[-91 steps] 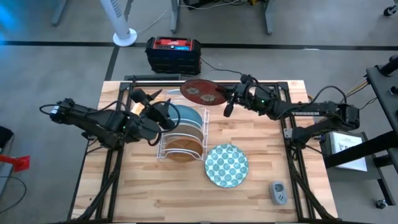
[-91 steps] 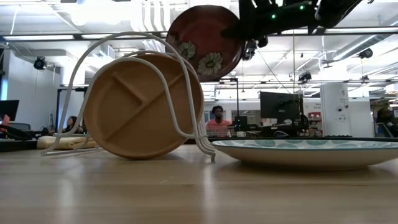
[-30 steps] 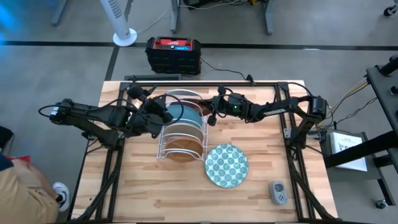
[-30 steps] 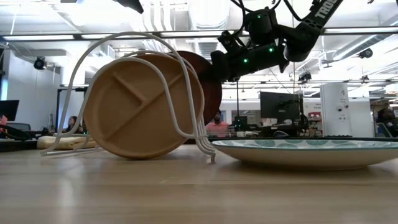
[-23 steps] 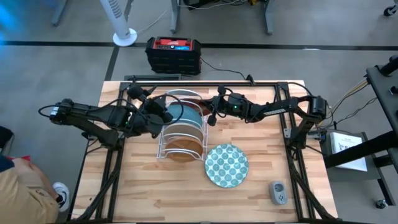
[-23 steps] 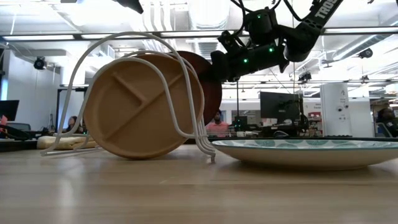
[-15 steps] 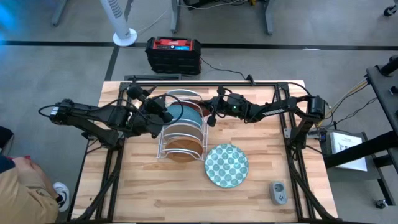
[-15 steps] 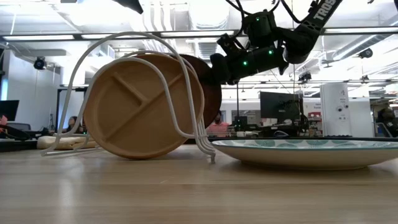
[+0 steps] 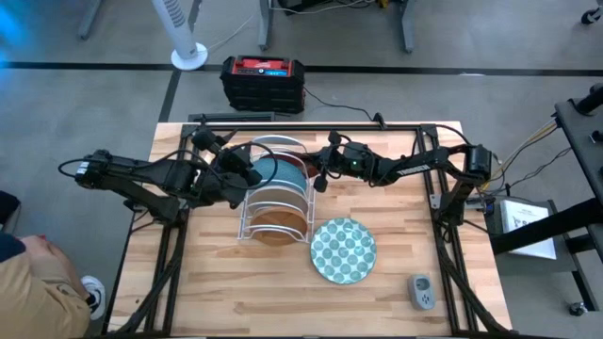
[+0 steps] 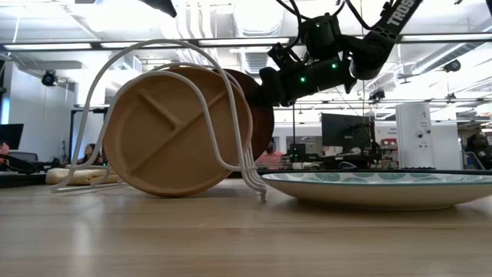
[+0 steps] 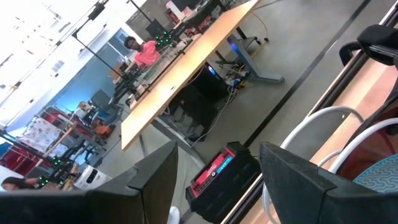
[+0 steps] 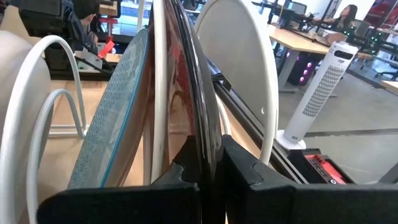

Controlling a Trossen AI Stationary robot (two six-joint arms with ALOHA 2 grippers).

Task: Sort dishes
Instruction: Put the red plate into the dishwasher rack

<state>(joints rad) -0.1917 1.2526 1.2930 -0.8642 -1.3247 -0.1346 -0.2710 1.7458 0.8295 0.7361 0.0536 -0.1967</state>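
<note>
A white wire rack [image 9: 247, 215] stands mid-table with plates on edge in it: a brown wooden divided plate [image 10: 173, 131] nearest, a light blue one [image 12: 118, 112], a red plate [image 12: 185, 93] and an off-white one [image 12: 239, 68] farthest. My right gripper [image 9: 317, 177] is shut on the red plate at the rack's right side. A teal dotted plate [image 9: 343, 250] lies flat on its underside, near right of the rack. My left gripper [image 9: 251, 171] hovers open above the rack's left side, holding nothing. My right gripper pinches the red plate's rim [image 12: 202, 140] between its two fingers, one on each face. The fingers come nearly level from the table's right side. The plate stands on edge between the rack's wires [image 12: 160, 74]; its lower edge is hidden behind the wooden plate.
A grey remote-like device [image 9: 421, 292] lies near the table's front right corner. A black and red box [image 9: 262, 80] sits on the floor beyond the far edge. A person [image 9: 33, 292] stands at the table's near left. Bare wood lies along the near edge.
Three seconds ago my right gripper held the red plate high over the table's far edge; it has since brought it down toward the near-left, into the rack, turned on edge. Over the last second both grippers have kept still.
</note>
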